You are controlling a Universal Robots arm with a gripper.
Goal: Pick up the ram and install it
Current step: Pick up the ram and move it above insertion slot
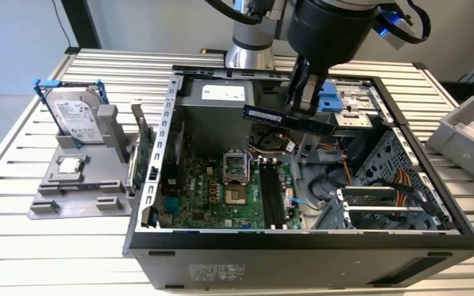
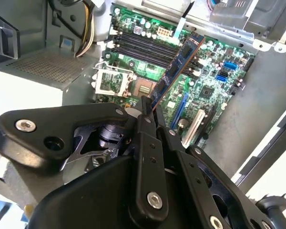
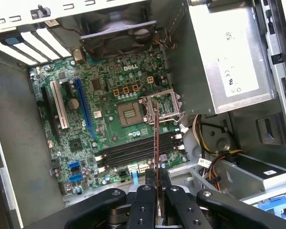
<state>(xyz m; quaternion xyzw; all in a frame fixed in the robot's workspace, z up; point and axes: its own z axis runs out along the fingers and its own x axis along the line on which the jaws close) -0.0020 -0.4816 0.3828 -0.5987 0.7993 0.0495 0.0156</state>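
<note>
In the upper centre of the exterior view the pincer (image 1: 301,110) is clamped on the ram (image 1: 270,115), holding it in the air over the open case (image 1: 150,185). It hangs high enough to clear the walls, lying crosswise to the black slots (image 1: 271,191) lower in the frame, so not yet lined up for seating.

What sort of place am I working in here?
Probably a PC-assembly lab bench: open computer case on a slatted metal table, hard drive propped beside it, hand holding the ram.

Illegible print on power-supply label (image 3: 233,71)
</note>
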